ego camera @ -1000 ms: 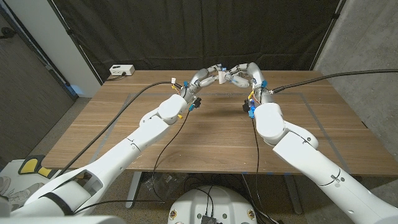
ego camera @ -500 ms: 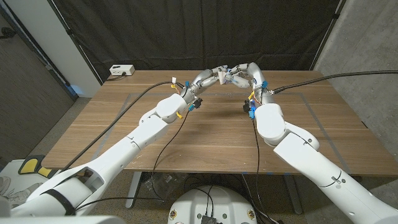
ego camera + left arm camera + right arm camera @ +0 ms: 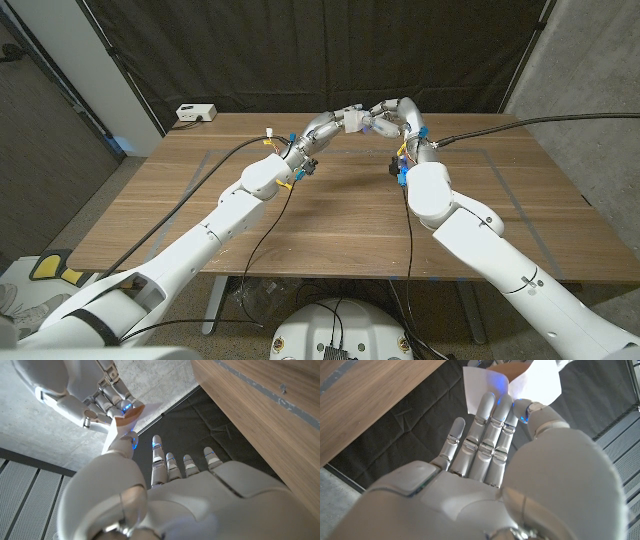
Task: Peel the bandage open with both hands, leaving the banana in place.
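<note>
Now both hands meet above the far edge of the brown wooden surface [image 3: 330, 215], and the small white-and-tan paper-wrapped bandage [image 3: 353, 119] sits right between them. Left hand [image 3: 325, 127] is open at one side of it, thumb pressed to the wrapper, other fingers [image 3: 172, 466] stretched out. Right hand [image 3: 388, 117] grips the white flap [image 3: 492, 382] opposite. Off beside the surface's far left corner, a small white box [image 3: 195, 113]

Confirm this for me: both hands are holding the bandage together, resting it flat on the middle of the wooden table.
Not quite. Only the right hand holds the bandage, and it is not resting on the wooden table. The head view shows it lifted in the air above the table's far edge, against the dark curtain.
</note>
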Controlling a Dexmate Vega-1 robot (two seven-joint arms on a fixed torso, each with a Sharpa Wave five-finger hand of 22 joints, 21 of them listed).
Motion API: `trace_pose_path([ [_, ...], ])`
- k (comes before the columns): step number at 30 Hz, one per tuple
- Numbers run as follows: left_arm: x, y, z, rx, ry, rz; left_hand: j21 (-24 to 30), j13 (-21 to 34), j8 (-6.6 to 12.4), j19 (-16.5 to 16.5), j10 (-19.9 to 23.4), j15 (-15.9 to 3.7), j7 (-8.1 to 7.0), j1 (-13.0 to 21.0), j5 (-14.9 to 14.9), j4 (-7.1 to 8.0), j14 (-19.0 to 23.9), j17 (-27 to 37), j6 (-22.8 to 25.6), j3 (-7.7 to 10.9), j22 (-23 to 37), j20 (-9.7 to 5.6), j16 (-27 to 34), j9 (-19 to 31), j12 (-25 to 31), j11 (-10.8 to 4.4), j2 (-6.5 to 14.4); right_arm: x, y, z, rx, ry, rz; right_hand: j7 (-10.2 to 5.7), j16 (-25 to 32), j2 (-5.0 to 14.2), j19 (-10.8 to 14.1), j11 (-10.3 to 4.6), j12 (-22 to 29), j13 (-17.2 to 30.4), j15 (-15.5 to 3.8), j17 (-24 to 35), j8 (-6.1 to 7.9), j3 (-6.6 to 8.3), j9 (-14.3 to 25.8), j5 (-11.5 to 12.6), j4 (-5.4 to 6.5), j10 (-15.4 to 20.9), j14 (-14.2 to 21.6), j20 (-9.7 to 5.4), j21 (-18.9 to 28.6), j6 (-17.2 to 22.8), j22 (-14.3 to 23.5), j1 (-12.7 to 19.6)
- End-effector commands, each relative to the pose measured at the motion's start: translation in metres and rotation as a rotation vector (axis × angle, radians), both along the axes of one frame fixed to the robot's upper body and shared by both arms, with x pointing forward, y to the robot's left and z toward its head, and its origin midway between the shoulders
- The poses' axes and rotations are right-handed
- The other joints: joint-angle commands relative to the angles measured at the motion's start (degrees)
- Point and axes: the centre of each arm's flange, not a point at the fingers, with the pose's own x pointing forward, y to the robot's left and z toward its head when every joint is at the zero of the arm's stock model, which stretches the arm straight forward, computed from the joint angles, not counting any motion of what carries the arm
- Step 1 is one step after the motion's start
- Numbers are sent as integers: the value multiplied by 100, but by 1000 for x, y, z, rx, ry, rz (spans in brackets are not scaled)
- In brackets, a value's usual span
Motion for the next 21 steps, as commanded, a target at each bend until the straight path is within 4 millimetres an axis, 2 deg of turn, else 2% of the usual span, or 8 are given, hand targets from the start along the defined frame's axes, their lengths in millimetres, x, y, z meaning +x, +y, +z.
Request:
trace_pose_path([
  [1,-2,20,1,20,-23,16,-5,26,25,-327,5,0,-28,-64,65,31,-35,4,100,30,22,3,36,13,52,-45,-58,9,-7,10,77,-37,-42,115,-31,61,-13,-33,-23,12,-549,31,290,77,984,20,29,19,6,-24,71,207,-19,-1],
  [5,-2,22,3,35,-37,40,32,23,118,-276,66,-8,-94,-93,73,-37,14,-11,331,18,33,1,55,16,81,-96,-180,9,-8,14,95,-60,-51,108,-40,57,-15,-52,-30,19,-564,42,289,89,972,23,27,26,10,-46,89,213,-43,0],
  [12,-1,23,3,13,-43,99,103,21,60,-145,61,-27,-262,-232,-233,-136,57,-33,153,-178,40,0,68,30,80,-164,-609,11,-8,15,91,-67,-42,97,-53,60,-16,-53,-42,36,-569,62,290,100,958,22,31,26,9,-61,117,218,-81,-4],
  [13,-2,24,2,6,-49,123,129,23,47,-97,56,-33,-447,-245,-340,-152,72,-35,88,-205,42,-2,72,42,78,-190,-667,11,-8,15,90,-67,-41,100,-57,60,-15,-58,-43,39,-567,61,290,103,960,23,32,28,12,-61,121,214,-86,-6],
  [14,-3,24,2,0,-59,142,151,34,-14,-66,30,-30,-784,-241,-496,-175,79,-33,-149,-222,42,-1,73,72,71,-191,-707,11,-8,15,90,-68,-38,94,-60,57,-15,-54,-46,42,-566,61,290,103,956,22,32,23,13,-62,126,215,-92,-7],
  [15,-4,24,2,-9,-64,162,168,43,-39,-36,-48,-37,-957,-221,-587,-199,101,-35,-282,-231,40,-3,78,94,45,-235,-737,12,-8,15,90,-66,-39,93,-64,51,-17,-51,-45,45,-566,60,287,106,951,23,29,28,17,-64,128,216,-96,-7],
  [18,-6,25,2,-58,-77,217,208,55,-28,46,-20,-63,-1223,-167,-701,-258,186,-44,-363,-252,37,-9,100,124,63,-275,-816,13,-8,16,82,-65,-35,95,-67,53,-13,-59,-57,49,-566,67,289,103,945,17,34,23,22,-70,144,218,-115,-14],
  [21,-8,25,1,-113,-92,261,316,69,115,288,114,-96,-1378,22,-793,-373,373,-61,-194,-248,34,-17,141,176,118,-386,-902,13,-8,16,82,-63,-36,95,-82,54,-17,-59,-65,46,-567,68,296,114,953,20,32,29,16,-73,155,218,-132,-11],
])
